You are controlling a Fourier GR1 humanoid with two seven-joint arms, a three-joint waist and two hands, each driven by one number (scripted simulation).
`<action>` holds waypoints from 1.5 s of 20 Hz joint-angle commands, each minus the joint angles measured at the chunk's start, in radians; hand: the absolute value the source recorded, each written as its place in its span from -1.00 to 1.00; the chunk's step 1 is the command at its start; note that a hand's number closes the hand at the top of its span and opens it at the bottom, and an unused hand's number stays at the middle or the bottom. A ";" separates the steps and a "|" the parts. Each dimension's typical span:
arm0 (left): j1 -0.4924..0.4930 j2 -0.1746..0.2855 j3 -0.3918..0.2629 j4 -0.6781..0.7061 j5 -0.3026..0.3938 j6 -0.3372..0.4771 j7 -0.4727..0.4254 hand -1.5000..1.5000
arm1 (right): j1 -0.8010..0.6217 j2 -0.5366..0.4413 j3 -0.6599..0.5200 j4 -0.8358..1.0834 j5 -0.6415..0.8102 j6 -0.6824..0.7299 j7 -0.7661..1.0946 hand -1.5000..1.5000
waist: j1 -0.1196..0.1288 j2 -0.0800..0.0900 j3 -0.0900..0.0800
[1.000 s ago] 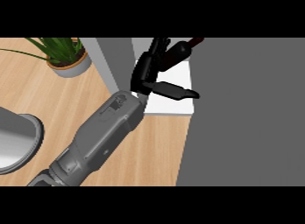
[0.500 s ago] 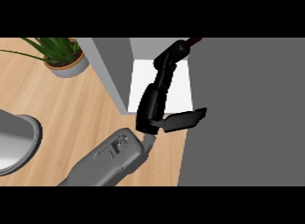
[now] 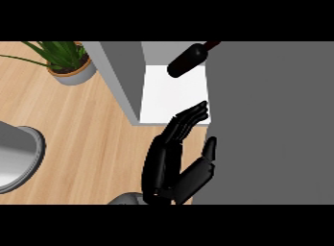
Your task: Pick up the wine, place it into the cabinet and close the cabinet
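The dark wine bottle (image 3: pixel 187 60) is inside the cabinet, over the back of its white shelf (image 3: pixel 171 98), with its neck running up to the right. My left hand (image 3: pixel 171 163) is below the shelf's front edge, half open with bent fingers pointing up to the right. It holds nothing, and a clear gap lies between it and the bottle. Its thumb lies against the left edge of the grey cabinet door (image 3: pixel 276 120), which fills the right side of the view. The right hand does not show.
The cabinet's grey side wall (image 3: pixel 120 77) stands left of the shelf. A potted plant (image 3: pixel 70 69) sits at the back left of the wooden counter (image 3: pixel 92 144). A large grey round vessel (image 3: pixel 7 153) sits at the left edge.
My left hand let go of the bottle and drew back down out of the cabinet. The bottle stays inside on the shelf.
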 commanded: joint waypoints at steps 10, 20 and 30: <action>0.380 0.256 -0.159 -0.422 -0.059 -0.098 -0.036 1.00 | 0.004 -0.002 0.051 -0.040 -0.098 0.043 0.048 1.00 | 0.004 0.001 0.000; 0.544 0.557 0.071 -0.565 0.120 -0.383 -0.113 1.00 | 0.005 0.131 0.284 -0.065 -0.131 0.062 0.040 1.00 | 0.017 0.002 -0.004; 0.801 0.778 0.434 -0.591 0.331 -0.647 -0.258 1.00 | -0.199 0.271 0.581 0.085 0.103 -0.048 0.096 1.00 | 0.024 -0.005 -0.005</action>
